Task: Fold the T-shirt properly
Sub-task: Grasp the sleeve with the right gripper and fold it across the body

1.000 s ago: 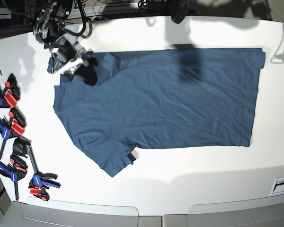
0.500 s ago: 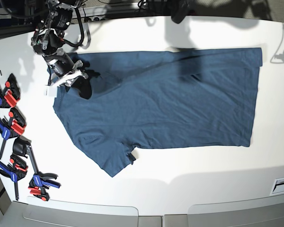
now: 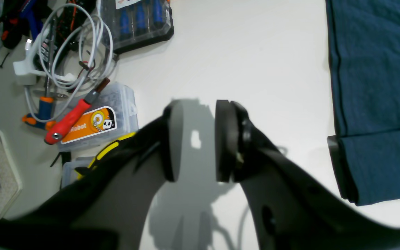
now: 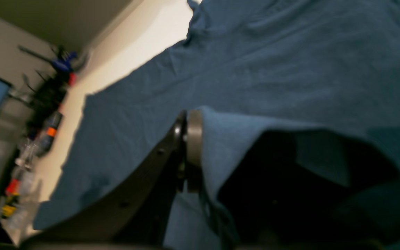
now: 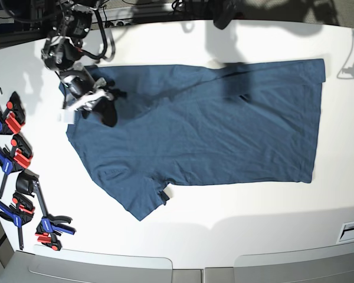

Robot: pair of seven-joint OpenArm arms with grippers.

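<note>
Nearest the base camera, at 7 to 9 o'clock, a row of bar clamps (image 5: 15,177) lies along the worktop (image 5: 236,218) edge, apart from the garment. The T-shirt (image 5: 200,135) lies flat mid-worktop, long axis running 3 to 9 o'clock, hem toward 3, one sleeve pointing to 7.

At 10 o'clock the right hand (image 5: 91,97) is pressed together on a pinch of the T-shirt's shoulder or collar edge; the right wrist view shows cloth (image 4: 241,139) draped over the pad (image 4: 193,149), lifted clear of the layer below.

The left hand (image 3: 194,140) stands apart and holds nothing, hovering off the 3 o'clock end, with the hem (image 3: 339,163) just beside it and a clutter of tools (image 3: 71,86) beyond it.

Judgement: the right arm is committed; any fold travels from 12 toward 6 across the long axis, and the left hand is nearer the hem.
</note>
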